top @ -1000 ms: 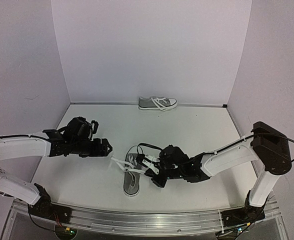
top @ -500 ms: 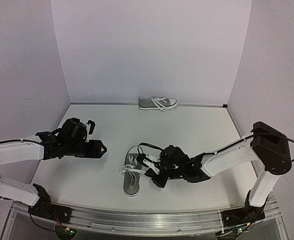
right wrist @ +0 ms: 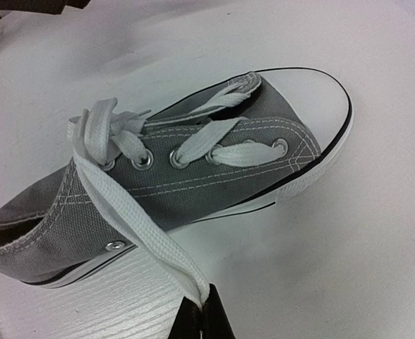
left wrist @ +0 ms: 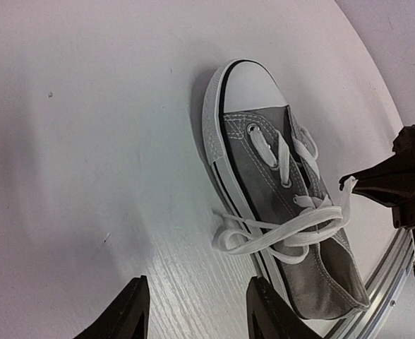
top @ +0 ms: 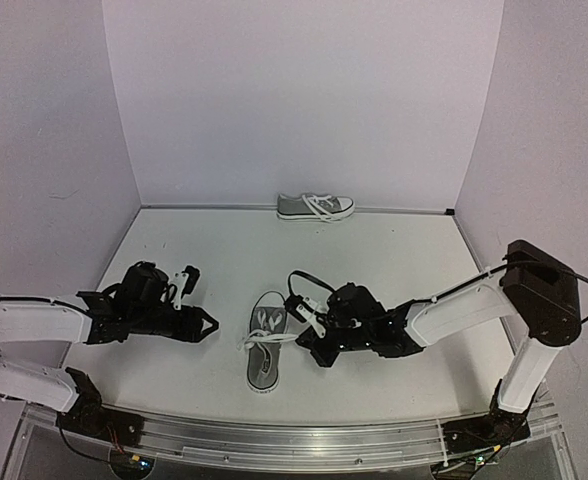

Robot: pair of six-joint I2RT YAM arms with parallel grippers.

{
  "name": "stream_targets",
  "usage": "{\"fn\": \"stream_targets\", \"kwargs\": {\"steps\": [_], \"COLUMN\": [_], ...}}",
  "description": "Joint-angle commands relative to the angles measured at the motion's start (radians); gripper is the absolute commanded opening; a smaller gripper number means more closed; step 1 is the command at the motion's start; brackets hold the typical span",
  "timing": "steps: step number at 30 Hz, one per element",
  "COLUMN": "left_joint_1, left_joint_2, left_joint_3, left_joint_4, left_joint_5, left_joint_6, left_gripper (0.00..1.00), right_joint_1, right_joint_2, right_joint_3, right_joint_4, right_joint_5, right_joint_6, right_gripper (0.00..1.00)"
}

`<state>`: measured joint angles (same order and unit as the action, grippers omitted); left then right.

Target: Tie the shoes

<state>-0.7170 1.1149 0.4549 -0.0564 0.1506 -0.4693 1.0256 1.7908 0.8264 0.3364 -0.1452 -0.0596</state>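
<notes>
The left gripper (left wrist: 197,311) has let go of the lace (left wrist: 264,233) it was pulling 1 second ago. It has backed off to the left of the near shoe (top: 263,345) and its fingers are spread and empty. The freed loop now lies slack across the top of that shoe. On the shoe's right, the right gripper (right wrist: 205,311) still pinches the other lace end. No knot looks formed, so the left side probably needs re-grasping. The table is white with a faint wood grain. Well behind the near shoe, shoe 2 (top: 316,207) sits by the back wall (top: 304,100), which is plain and pale like the side walls.
</notes>
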Motion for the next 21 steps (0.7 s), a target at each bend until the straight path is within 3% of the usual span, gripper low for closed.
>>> {"fn": "stream_targets", "kwargs": {"steps": [1, 13, 21], "left_joint_1": [0.004, 0.004, 0.004], "left_joint_2": [0.103, 0.268, 0.440], "left_joint_3": [0.033, 0.115, 0.214], "left_joint_4": [0.136, 0.212, 0.202], "left_joint_5": [0.059, 0.136, 0.185], "left_joint_6": [0.100, 0.390, 0.504], "left_gripper": [0.48, 0.44, 0.39], "right_joint_1": [-0.002, -0.013, -0.019], "right_joint_2": [-0.004, 0.052, 0.061], "right_joint_3": [-0.023, -0.009, -0.009], "right_joint_4": [0.019, 0.003, 0.001], "right_joint_5": [0.017, 0.034, 0.031], "right_joint_6": [0.021, 0.030, 0.034], "right_gripper": [0.00, 0.00, 0.00]}}
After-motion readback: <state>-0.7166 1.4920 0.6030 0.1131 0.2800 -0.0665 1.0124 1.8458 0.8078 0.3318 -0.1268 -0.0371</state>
